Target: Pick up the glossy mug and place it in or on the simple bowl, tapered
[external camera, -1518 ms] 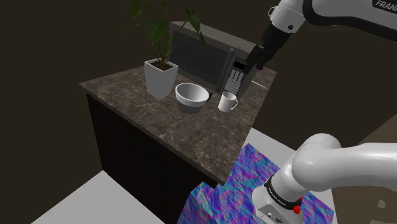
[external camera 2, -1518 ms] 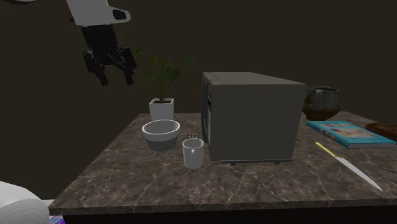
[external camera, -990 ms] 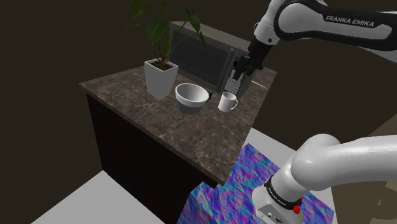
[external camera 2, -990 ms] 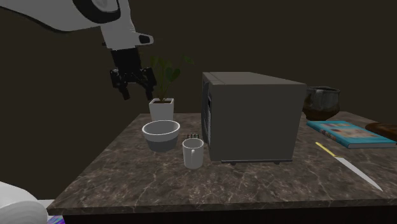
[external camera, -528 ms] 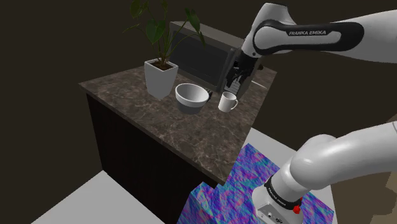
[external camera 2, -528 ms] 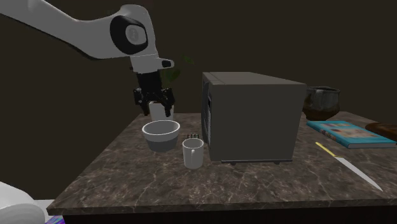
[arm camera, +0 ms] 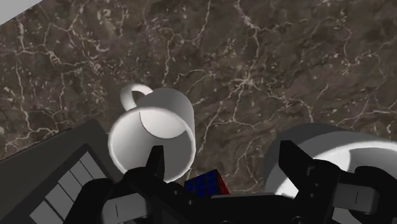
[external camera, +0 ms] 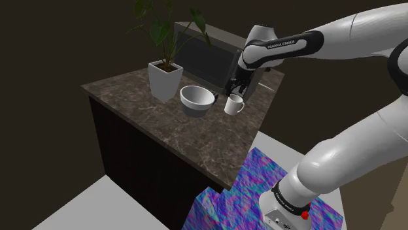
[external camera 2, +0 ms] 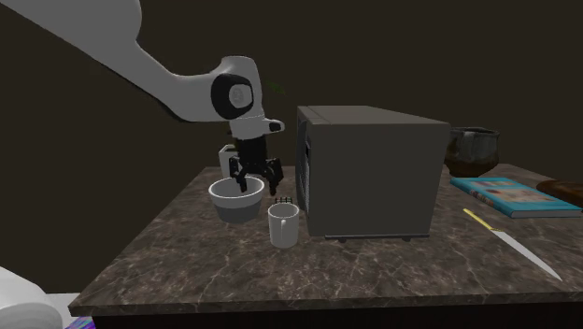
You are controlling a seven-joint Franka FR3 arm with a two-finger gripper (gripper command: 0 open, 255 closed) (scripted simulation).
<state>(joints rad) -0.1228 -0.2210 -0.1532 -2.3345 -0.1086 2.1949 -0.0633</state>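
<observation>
A glossy white mug (external camera: 234, 104) stands upright on the dark marble counter (external camera: 163, 124), with its handle pointing away from the bowl. A white tapered bowl (external camera: 197, 99) sits just beside it, toward the plant. My gripper (external camera: 233, 89) hangs open a little above the counter, behind the mug and close to the microwave's front. In the second exterior view the gripper (external camera 2: 254, 180) is over the bowl (external camera 2: 236, 198) and behind the mug (external camera 2: 283, 224). In the wrist view the mug (arm camera: 156, 133) is ahead of one finger and the bowl (arm camera: 331, 149) is by the other, with a small coloured cube showing between the fingers.
A dark microwave (external camera 2: 369, 168) stands right behind the mug. A potted plant (external camera: 163, 72) is beyond the bowl. A small coloured cube (arm camera: 207, 183) lies between mug and bowl. A book (external camera 2: 509, 196), a knife (external camera 2: 514, 245) and a dark pot (external camera 2: 475, 148) lie past the microwave.
The arm has swung down from high above the counter to just over the mug and bowl. The fingers stayed open; mug and bowl have not moved.
</observation>
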